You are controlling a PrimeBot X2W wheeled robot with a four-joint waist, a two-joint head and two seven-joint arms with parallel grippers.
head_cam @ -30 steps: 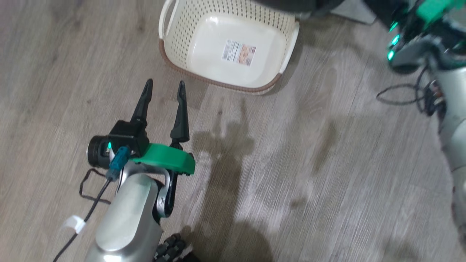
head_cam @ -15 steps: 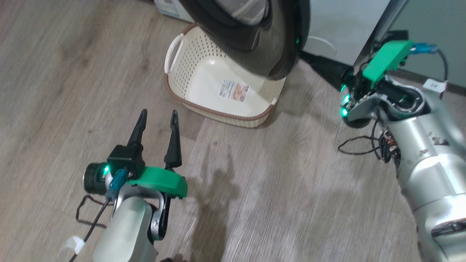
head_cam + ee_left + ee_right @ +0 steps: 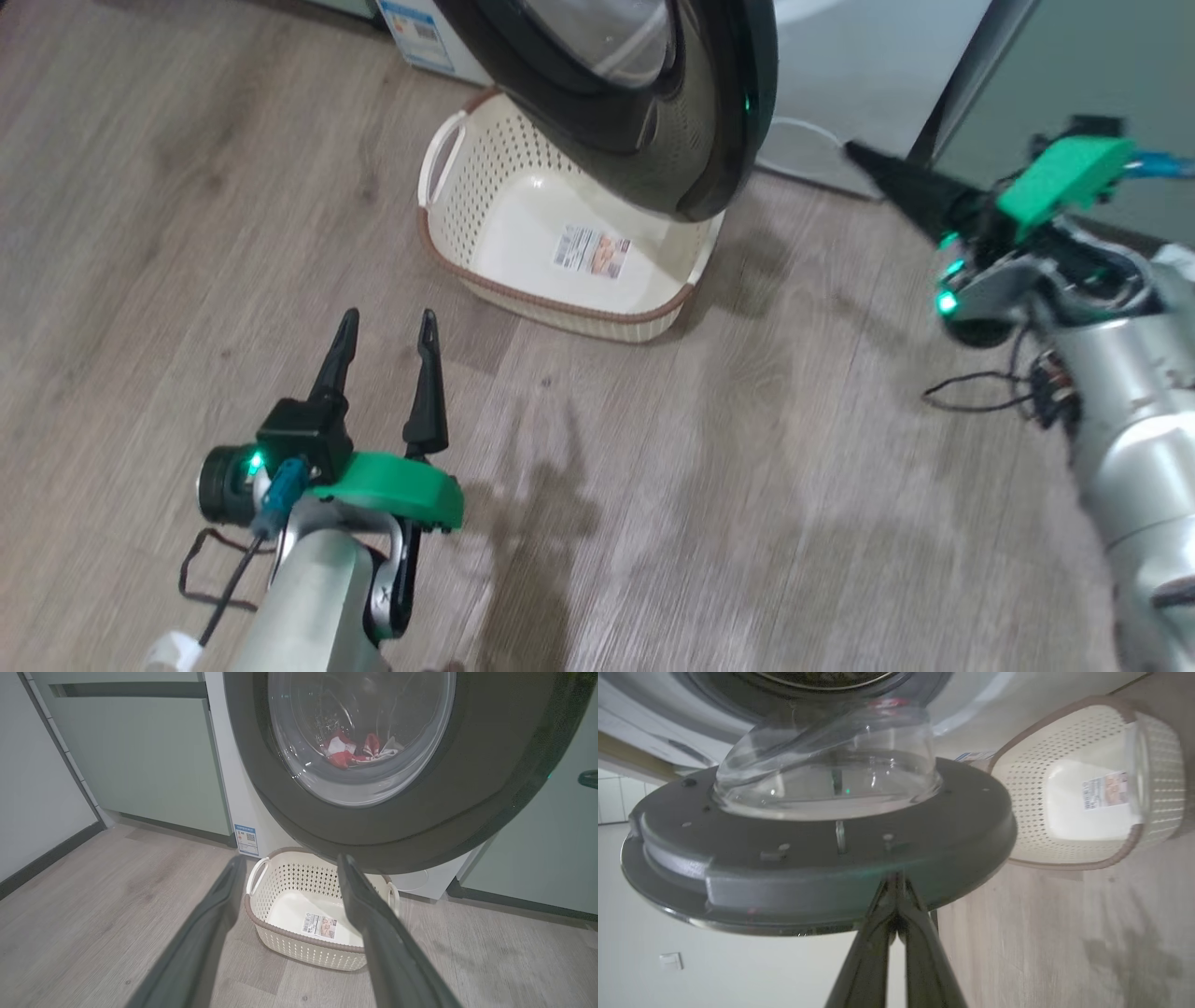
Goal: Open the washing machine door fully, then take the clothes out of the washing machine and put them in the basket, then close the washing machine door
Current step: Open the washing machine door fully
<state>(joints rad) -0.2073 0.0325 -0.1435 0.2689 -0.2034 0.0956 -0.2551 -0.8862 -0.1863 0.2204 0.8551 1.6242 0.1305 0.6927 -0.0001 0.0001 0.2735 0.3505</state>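
Since half a second ago the head camera has tipped up, so the whole scene sits lower in its view and more of the washing machine door shows; what truly seems to have shifted is the right arm, whose gripper now lies further from the basket than it did. The door hangs swung out from the washing machine, its black rim overhanging the far end of the basket in the head view. It looks partly open rather than fully open, so the first step appears unfinished. The clothes are in the drum, a red and white bundle seen through the door's clear window from the left wrist view, and nothing has been taken out. The basket stands empty on the wooden floor just in front of the machine, only its label sticker on its base. Closing the door comes last and is well off. The right gripper has its two fingers pressed together on nothing, pointing at the door's edge; the right wrist view puts the tips right at the grey inner rim, though contact cannot be told. The left gripper hovers over bare floor near the basket, fingers spread wide and empty, aimed towards it.
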